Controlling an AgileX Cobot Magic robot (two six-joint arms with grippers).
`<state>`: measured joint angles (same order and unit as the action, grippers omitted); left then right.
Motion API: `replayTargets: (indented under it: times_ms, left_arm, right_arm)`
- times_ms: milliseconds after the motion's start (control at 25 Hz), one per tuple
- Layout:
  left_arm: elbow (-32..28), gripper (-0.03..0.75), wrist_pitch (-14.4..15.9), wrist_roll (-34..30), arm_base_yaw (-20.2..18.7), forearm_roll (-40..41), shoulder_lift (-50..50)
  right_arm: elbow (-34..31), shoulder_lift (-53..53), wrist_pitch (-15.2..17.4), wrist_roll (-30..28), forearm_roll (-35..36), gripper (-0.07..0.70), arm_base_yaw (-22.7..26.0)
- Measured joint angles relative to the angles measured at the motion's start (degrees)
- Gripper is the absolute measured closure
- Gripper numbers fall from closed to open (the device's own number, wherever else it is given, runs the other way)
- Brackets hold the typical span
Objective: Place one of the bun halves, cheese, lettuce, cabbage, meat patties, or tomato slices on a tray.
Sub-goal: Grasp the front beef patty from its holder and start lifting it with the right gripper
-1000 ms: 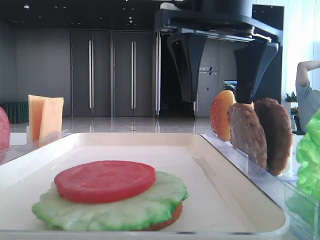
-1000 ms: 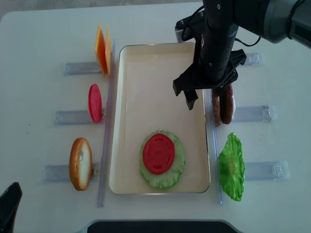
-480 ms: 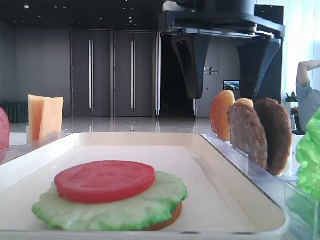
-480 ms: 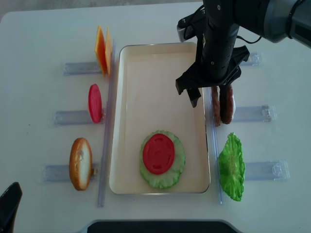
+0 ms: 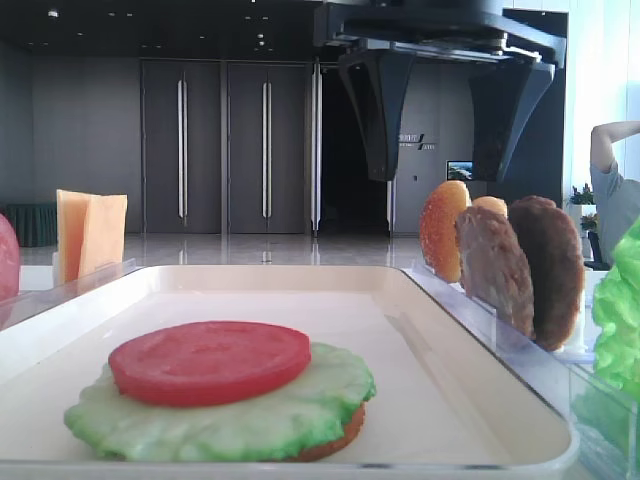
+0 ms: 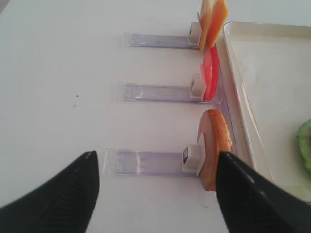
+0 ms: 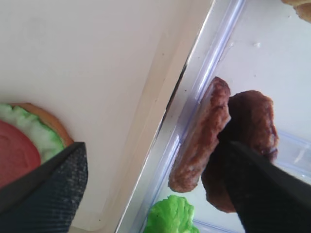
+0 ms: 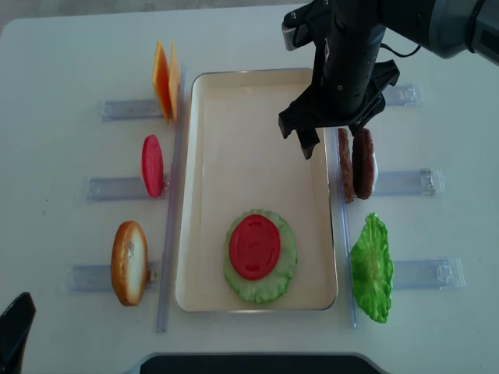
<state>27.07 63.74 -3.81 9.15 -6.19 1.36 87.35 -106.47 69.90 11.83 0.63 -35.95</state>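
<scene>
My right gripper [image 8: 334, 139] hangs open and empty over the right rim of the cream tray [image 8: 257, 74]. It is just above and behind two upright meat patties. The greyish-brown patty [image 7: 201, 136] stands nearest the tray, and the darker patty [image 7: 252, 121] is partly behind one finger. On the tray lies a stack of a bun half, lettuce and a tomato slice [image 8: 256, 245]. My left gripper [image 6: 155, 194] is open over the bare table, near a standing bun half [image 6: 214, 145]. Left of the tray stand a tomato slice [image 8: 153, 165] and cheese [image 8: 164, 82].
Clear acrylic holders [image 8: 117, 187] line both long sides of the tray. A loose lettuce leaf [image 8: 372, 267] stands at the right front. Another bun half [image 5: 443, 230] stands behind the patties.
The right gripper has risen a little and shifted toward the tray's far end, staying open. The left gripper and the food have not moved.
</scene>
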Motion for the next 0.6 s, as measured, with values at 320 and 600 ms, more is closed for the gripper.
replayTargets:
  times_ms: [320, 600]
  left_arm:
    - [0.0, 0.142, 0.0, 0.0, 0.0, 0.0, 0.0]
    - [0.0, 0.142, 0.0, 0.0, 0.0, 0.0, 0.0]
  right_arm:
    - [-0.1, -1.4, 0.1, 0.8, 0.0, 0.085, 0.0]
    - [-0.1, -2.3, 0.1, 3.7, -0.1, 0.086, 0.0]
